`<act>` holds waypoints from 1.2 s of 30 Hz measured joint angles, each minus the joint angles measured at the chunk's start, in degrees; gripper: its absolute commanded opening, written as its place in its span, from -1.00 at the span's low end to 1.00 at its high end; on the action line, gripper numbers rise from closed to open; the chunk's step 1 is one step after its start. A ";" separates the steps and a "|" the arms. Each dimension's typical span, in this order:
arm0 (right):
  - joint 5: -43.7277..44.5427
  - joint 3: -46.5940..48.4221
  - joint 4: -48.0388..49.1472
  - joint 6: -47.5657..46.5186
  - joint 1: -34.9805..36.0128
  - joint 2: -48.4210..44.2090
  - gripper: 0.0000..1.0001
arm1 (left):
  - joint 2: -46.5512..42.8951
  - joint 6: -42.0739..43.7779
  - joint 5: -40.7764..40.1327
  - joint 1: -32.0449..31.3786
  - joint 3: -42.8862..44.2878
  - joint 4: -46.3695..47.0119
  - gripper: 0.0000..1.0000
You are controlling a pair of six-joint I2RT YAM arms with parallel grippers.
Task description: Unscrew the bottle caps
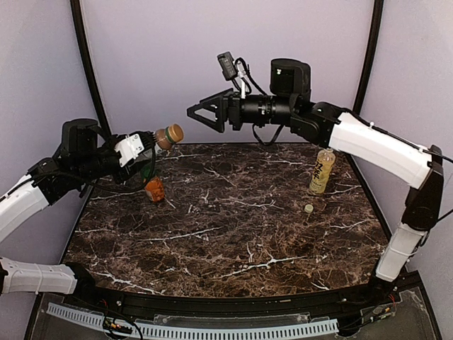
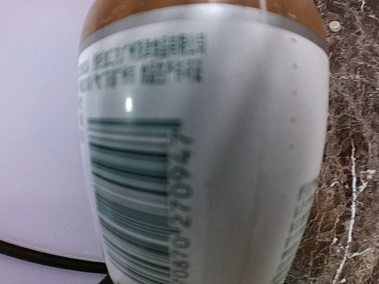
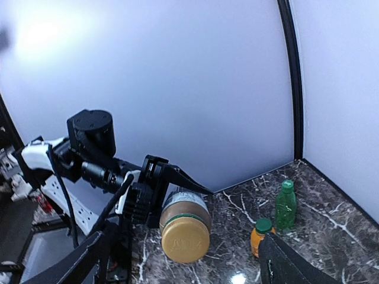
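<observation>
My left gripper is shut on the short brown bottle and holds it off the table on its side. Its golden-brown cap points right toward my right gripper, which hangs open a short way off and touches nothing. In the right wrist view the cap faces me between my two spread fingers. The bottle's label fills the left wrist view. The orange juice bottle and slim green bottle stand capped below the left gripper. The tall yellow tea bottle stands at the right.
A loose cream-white cap lies on the marble table in front of the tea bottle. Purple walls and black poles close in the back and sides. The right arm reaches across the rear of the table.
</observation>
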 measured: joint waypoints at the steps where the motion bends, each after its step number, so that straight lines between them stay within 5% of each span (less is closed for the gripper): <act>1: -0.07 1.64 0.31 3.23 -0.20 1.64 0.70 | 0.00 0.70 -2.12 -0.04 -0.74 2.54 -0.75; 11: -1.70 11.06 1.77 20.39 -0.04 14.21 0.59 | 0.00 8.22 -12.22 -1.07 -3.98 13.27 -0.73; 17: -2.78 12.44 2.82 23.19 1.05 15.47 0.31 | 0.00 9.92 -13.66 -1.18 -4.74 14.97 -0.73; 29: -3.17 11.28 3.76 24.44 1.42 15.58 0.29 | 0.00 10.78 -14.73 -1.22 -5.09 16.87 -0.72; 36: -2.45 11.06 3.67 23.98 1.44 15.58 -0.05 | 0.00 10.78 -14.73 -1.22 -5.14 17.22 -0.72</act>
